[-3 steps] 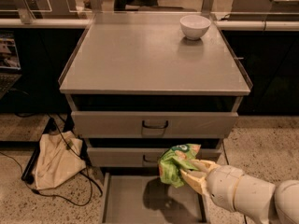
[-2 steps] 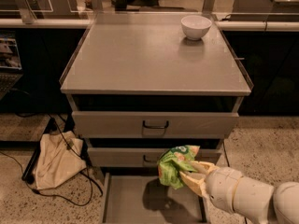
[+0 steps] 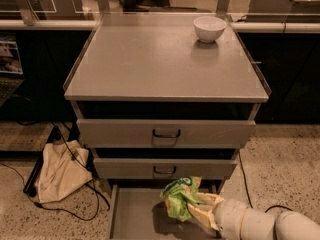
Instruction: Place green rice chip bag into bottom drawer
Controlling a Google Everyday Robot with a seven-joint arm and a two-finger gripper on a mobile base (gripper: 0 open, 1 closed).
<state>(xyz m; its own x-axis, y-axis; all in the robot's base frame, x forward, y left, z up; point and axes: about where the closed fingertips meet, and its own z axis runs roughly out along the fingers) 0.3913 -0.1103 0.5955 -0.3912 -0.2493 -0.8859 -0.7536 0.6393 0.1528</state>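
Camera view: the end effector (image 3: 198, 210) reaches in from the lower right, its fingers clamped on the green rice chip bag (image 3: 178, 198). The bag sticks out to its left and hangs above the right half of the open bottom drawer (image 3: 134, 215), so the release looks to go straight down.

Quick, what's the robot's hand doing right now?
Gripper: closed, holding the green chip bag, just above the open bottom drawer.
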